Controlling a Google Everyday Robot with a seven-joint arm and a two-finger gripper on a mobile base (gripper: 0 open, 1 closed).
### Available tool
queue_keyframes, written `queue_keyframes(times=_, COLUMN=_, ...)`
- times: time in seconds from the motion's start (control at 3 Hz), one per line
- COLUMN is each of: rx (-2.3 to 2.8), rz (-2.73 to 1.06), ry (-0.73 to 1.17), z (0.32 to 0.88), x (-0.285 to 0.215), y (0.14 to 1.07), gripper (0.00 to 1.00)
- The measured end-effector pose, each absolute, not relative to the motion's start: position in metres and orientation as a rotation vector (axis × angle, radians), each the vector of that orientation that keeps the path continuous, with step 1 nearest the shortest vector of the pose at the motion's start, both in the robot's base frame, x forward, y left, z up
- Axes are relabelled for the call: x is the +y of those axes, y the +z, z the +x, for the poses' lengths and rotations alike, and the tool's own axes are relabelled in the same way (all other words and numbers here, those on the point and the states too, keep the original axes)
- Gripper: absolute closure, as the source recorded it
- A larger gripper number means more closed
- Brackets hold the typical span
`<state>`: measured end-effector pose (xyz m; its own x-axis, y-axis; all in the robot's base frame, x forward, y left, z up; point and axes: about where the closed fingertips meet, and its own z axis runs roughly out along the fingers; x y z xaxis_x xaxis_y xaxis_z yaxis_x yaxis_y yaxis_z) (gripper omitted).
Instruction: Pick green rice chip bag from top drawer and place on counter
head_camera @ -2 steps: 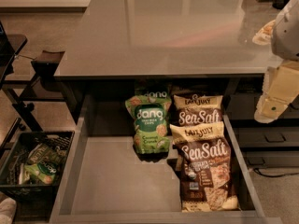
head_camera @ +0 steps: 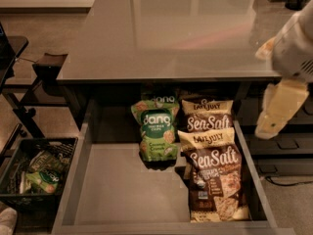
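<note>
The green rice chip bag [head_camera: 156, 130] stands leaning at the back middle of the open top drawer [head_camera: 117, 185], its "dang" front facing me. A second green bag top shows just behind it under the counter edge. My gripper [head_camera: 279, 110] hangs at the right, above the drawer's right wall and in front of the counter [head_camera: 166, 33] edge. It is well right of the green bag and apart from it, with nothing seen in it.
Two brown-and-cream "Sea Salt" bags [head_camera: 211, 175] lie right of the green bag, touching it. A dark basket [head_camera: 34, 173] with green packets sits on the floor at the left. A dark stand [head_camera: 46, 67] is at the left. Darker drawer fronts [head_camera: 286, 151] are at the right.
My gripper has shifted slightly left and lower at the right edge. The bags and drawer have not moved.
</note>
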<state>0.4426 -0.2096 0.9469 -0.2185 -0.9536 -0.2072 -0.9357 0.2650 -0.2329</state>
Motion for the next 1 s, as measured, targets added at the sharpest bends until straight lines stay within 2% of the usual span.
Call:
queue_keyframes(times=0.33, rx=2.200, rz=-1.778, ry=-0.059, z=0.454, x=-0.187, y=0.892, gripper=0.00)
queue_keyframes(times=1.0, rx=2.161, rz=-1.747, ry=-0.018, z=0.456, x=-0.173, y=0.885, gripper=0.00)
